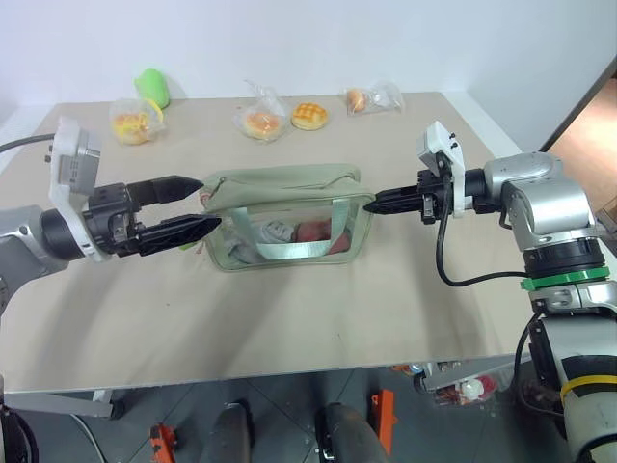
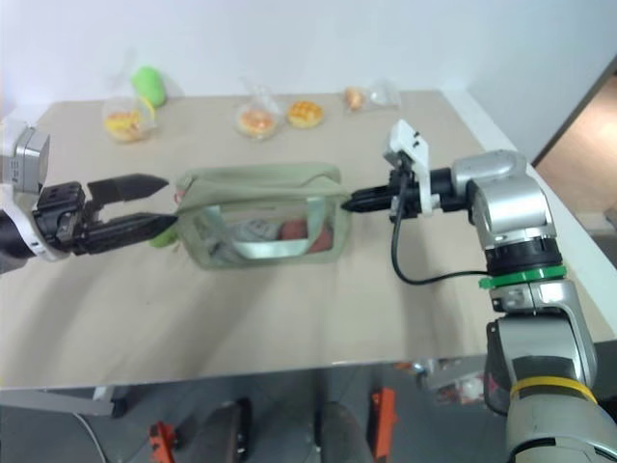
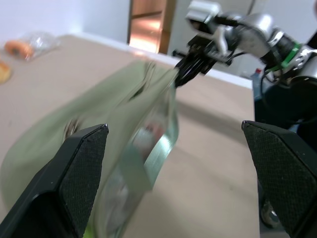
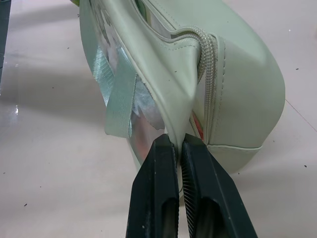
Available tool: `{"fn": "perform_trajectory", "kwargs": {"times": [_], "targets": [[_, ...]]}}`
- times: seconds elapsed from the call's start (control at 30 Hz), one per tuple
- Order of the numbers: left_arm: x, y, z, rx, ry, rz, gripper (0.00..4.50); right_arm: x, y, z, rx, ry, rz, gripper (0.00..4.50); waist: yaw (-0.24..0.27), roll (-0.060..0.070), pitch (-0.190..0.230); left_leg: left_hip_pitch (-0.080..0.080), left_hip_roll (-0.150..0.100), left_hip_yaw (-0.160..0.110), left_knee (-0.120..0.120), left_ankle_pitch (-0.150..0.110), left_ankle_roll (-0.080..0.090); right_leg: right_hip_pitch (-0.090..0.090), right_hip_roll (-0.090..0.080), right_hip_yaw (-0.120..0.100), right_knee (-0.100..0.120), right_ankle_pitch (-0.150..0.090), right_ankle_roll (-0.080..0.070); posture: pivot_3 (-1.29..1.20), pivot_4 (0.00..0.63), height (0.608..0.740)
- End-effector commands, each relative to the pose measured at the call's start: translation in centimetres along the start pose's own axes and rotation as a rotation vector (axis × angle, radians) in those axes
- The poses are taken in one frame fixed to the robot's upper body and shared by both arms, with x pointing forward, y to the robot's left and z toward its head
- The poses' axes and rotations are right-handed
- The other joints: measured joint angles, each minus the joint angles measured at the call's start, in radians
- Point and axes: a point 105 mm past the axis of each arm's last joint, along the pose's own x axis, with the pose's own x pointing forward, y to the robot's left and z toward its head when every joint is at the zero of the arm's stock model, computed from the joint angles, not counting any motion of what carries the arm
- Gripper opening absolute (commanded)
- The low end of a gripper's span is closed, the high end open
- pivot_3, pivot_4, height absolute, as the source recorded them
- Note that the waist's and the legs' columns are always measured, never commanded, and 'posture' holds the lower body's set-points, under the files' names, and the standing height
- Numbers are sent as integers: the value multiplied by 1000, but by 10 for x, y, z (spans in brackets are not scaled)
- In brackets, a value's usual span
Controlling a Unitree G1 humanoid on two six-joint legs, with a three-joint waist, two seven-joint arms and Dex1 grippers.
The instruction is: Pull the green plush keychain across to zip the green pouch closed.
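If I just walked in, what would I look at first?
Probably the big green pouch in the middle of the table, with a black pincer at each end. The right pincer is shut, pinching the pouch's end, while the left pincer gapes open at the other end. Behind them, along the table's far edge, sit little clear bags of buns.

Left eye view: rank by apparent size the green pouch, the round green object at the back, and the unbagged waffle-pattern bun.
1. green pouch, clearly largest.
2. round green object.
3. unbagged bun.
The last two look alike, so their order is unsure.
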Motion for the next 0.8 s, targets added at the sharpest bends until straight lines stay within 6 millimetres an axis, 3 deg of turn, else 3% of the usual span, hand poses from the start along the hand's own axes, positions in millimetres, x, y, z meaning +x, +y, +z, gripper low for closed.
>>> {"fn": "perform_trajectory", "kwargs": {"times": [0.03, 0.47, 0.77, 0.8], "targets": [[-18, 17, -4, 3, 9, 106, 4500, -3, 2, 17, -55, -39, -4, 60, -1, 0, 0, 0, 0, 0, 0, 0, 0, 0, 0, 0, 0, 0, 0, 0, 150, 740], [-29, 46, -59, -77, 147, 209, 4500, -3, 1, 13, -45, -34, -32, 60, -1, 0, 0, 0, 0, 0, 0, 0, 0, 0, 0, 0, 0, 0, -1, 0, 150, 740], [-24, 52, -59, -71, 139, 198, 4500, -5, 1, 11, -39, -38, -48, 60, -3, 0, 0, 0, 1, 1, 0, 0, 0, -1, 0, 0, 0, 0, -1, 0, 150, 740], [-23, 51, -59, -70, 139, 191, 4242, -6, 1, 11, -39, -40, -49, 16, -3, 0, 0, 0, 1, 1, 0, 0, 0, -1, 0, 0, 0, 0, -1, 0, 150, 740]]}}
